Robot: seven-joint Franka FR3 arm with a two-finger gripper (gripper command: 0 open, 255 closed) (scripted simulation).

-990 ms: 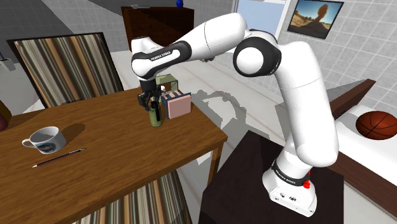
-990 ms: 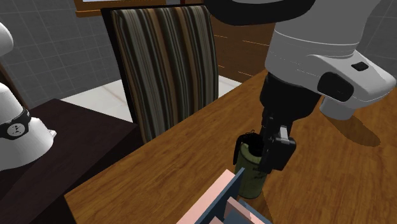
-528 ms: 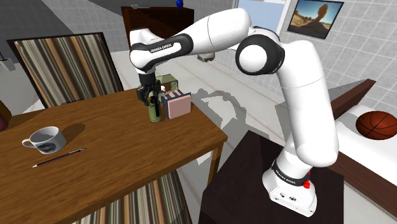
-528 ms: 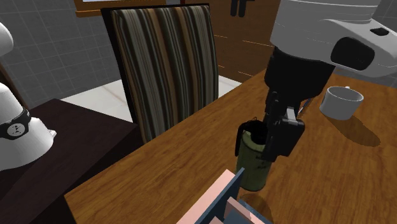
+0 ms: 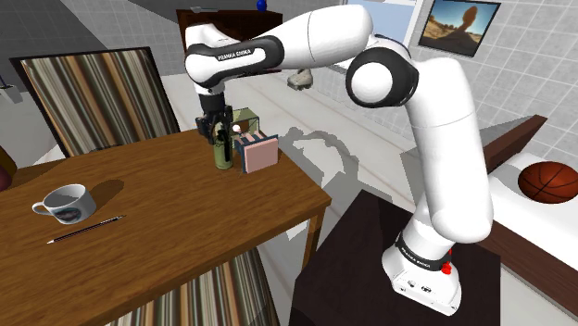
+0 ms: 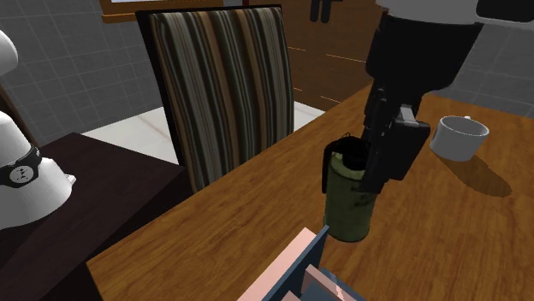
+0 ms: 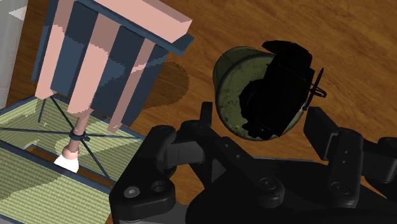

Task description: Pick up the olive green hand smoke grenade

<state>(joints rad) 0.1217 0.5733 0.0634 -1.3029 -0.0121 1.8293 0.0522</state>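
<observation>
- Two black fingers (image 7: 337,153) of my claw (image 7: 261,118) are pinched on the olive green grenade (image 7: 232,83), one on each side of its body. Its dark cap and pull ring sit just ahead of my palm.
- Seen from the second exterior view, the claw (image 6: 381,162) grips the grenade (image 6: 347,201) near its top, and the can hangs upright below the fingers.
- From the shoulder view, the grenade (image 5: 222,154) sits at the far end of the wooden tabletop (image 5: 167,241), under my claw (image 5: 219,135). Its base looks just clear of the wood, though I cannot tell for certain.
- Just beside the grenade stands a pink-and-blue striped box (image 7: 108,57) — close, but apart from it. The same box shows at the tabletop's far edge (image 5: 260,154) and at the lower border of the second exterior view (image 6: 299,265).
- Farther along the tabletop (image 6: 462,231), well apart from the grenade, a white mug (image 6: 462,137) stands upright. In the shoulder view the mug (image 5: 65,202) is near that view's left, with a pencil (image 5: 85,230) lying just in front of it.
- A striped chair (image 5: 93,93) stands at the tabletop's far side, its back (image 6: 227,85) rising above the wood.
- Well off toward the shoulder view's right, beyond my stand (image 5: 370,269), a basketball (image 5: 548,181) rests on a white surface — and a framed picture (image 5: 458,23) hangs on the tiled wall.
</observation>
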